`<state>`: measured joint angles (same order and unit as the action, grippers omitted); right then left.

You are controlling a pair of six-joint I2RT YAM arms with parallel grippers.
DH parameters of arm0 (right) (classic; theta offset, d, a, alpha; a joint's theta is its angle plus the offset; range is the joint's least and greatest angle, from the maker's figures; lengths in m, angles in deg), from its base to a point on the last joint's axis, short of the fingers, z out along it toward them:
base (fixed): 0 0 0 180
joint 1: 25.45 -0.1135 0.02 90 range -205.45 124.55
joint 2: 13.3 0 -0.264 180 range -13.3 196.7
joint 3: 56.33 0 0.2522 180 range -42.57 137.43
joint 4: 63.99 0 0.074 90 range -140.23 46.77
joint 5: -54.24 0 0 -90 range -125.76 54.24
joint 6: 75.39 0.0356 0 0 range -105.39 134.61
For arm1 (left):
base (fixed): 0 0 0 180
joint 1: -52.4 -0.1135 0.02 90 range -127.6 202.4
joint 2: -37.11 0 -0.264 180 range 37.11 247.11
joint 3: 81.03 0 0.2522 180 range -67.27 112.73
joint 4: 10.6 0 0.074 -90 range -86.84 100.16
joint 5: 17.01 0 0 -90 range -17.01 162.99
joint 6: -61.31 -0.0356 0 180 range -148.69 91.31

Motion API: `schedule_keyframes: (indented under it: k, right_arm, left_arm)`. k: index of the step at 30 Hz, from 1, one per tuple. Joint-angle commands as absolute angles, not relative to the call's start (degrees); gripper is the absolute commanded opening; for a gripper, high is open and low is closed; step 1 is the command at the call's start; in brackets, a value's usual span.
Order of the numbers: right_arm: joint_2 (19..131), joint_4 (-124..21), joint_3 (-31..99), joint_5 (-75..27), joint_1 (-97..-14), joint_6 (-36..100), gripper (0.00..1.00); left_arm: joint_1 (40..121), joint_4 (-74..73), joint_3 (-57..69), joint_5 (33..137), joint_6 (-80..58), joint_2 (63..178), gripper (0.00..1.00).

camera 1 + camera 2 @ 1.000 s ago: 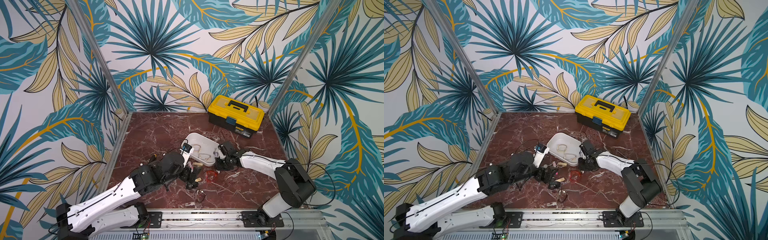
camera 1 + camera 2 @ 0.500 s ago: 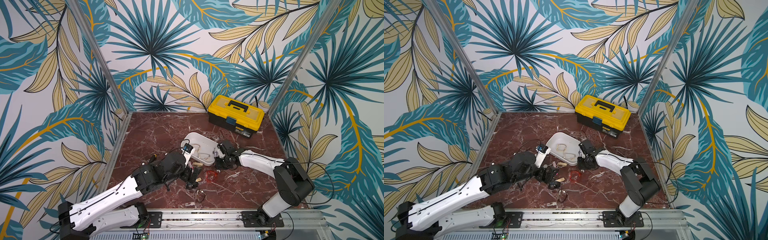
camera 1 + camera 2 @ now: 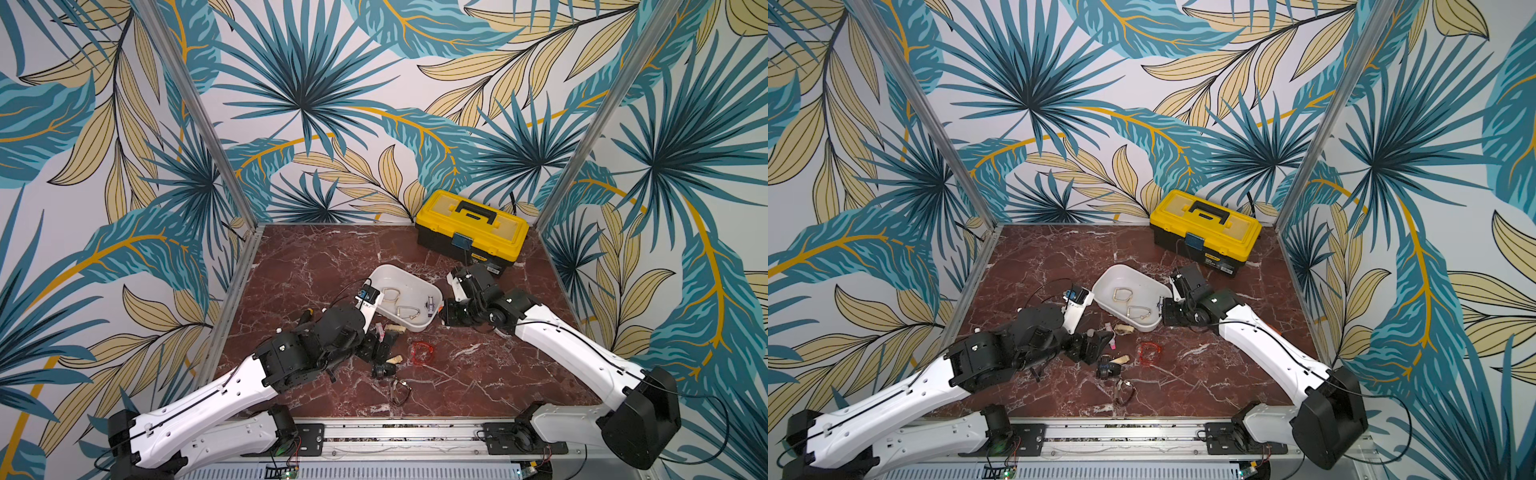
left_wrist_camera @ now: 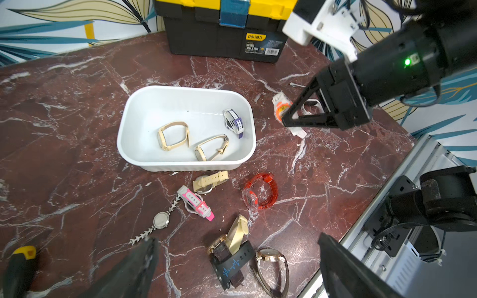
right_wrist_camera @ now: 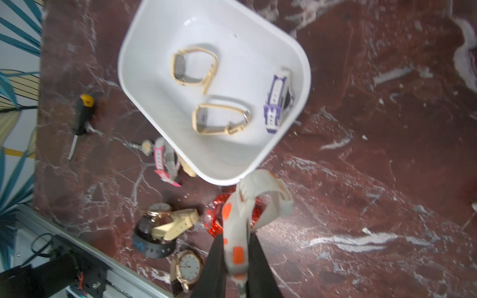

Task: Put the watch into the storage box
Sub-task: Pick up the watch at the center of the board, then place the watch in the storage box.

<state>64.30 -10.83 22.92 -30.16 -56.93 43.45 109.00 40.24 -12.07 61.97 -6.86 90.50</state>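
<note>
1. I'm looking into a three-sided cell: back wall [image 3: 374,104], left wall [image 3: 83,216] and right wall [image 3: 698,174] all carry the same wallpaper.
2. The print is big teal palm fans and beige leaves with mustard stems on a pale ground (loud stuff, fills most of both top views).
3. Two aluminium posts mark the back corners, the left post [image 3: 195,124] and the right post [image 3: 590,133], both slanting outward as they rise.
4. The work surface [image 3: 307,266] is dark red marble-look with white veins, and metal edging [image 3: 232,311] runs along its left side.
5. An aluminium rail [image 3: 395,432] runs across the near edge.
6. The light is soft and even, with a faint sheen on the stone.
</note>
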Motion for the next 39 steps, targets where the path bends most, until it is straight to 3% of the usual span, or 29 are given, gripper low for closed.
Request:
schedule_keyframes:
  k: [1, 8, 14, 28, 35, 39]
  right_arm:
    - [73.95, -5.83, 33.03, -30.19, -58.24, 42.67, 0.00]
    - [96.04, -0.14, 52.72, -33.72, -59.08, 41.68, 0.00]
    - [106.27, 1.60, 61.40, -37.97, -58.94, 39.45, 0.00]
    - [118.17, 1.40, 69.79, -39.62, -58.76, 39.40, 0.04]
    - [118.22, -0.06, 69.21, -38.72, -58.76, 39.70, 0.20]
    - [114.90, -2.25, 66.61, -37.85, -58.76, 40.31, 0.37]
  left_arm:
    - [109.08, 40.70, -12.83, 59.39, -8.36, 89.57, 1.00]
    - [109.09, 42.20, -12.35, 58.06, -8.42, 89.23, 1.00]
    - [109.07, 43.06, -12.61, 58.36, -9.06, 88.87, 1.00]
    - [109.00, 42.63, -13.48, 58.45, -8.40, 88.94, 1.00]
    - [108.99, 42.45, -13.48, 58.75, -8.19, 89.06, 1.00]
    - [109.00, 42.28, -13.14, 59.45, -7.69, 89.06, 1.00]
